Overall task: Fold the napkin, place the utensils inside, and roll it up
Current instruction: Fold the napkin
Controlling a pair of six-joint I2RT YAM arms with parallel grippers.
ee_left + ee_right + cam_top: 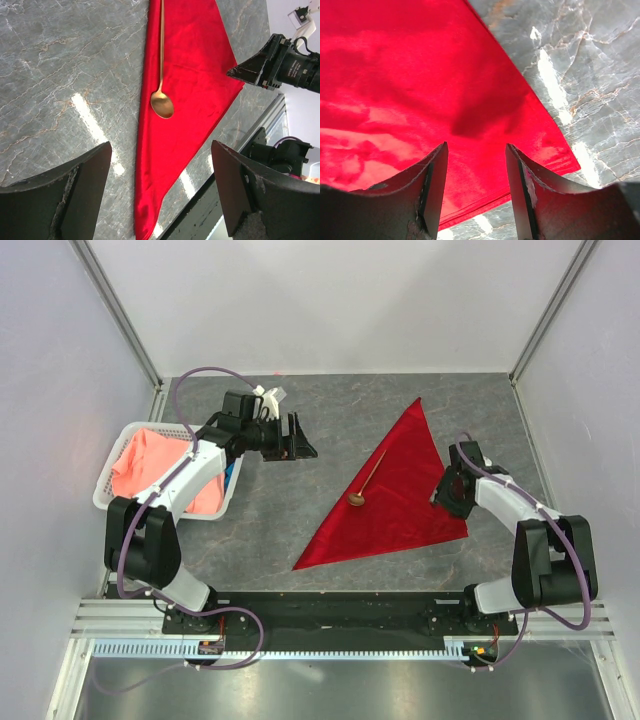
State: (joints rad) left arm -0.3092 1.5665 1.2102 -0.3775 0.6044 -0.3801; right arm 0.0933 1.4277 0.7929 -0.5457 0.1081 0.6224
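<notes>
The deep red napkin (400,495) lies folded into a triangle on the grey table, its long edge running from far right to near left. The copper spoon (366,483) lies on it along that long edge, bowl toward me; it also shows in the left wrist view (162,102) on the napkin (190,90). My left gripper (300,437) is open and empty, held above the table left of the napkin. My right gripper (443,490) is open just above the napkin's right corner (470,125), holding nothing.
A white basket (125,445) at the left holds a salmon-pink cloth (150,465) and a blue cloth (232,472). White walls enclose the table on three sides. The black base rail (330,605) runs along the near edge.
</notes>
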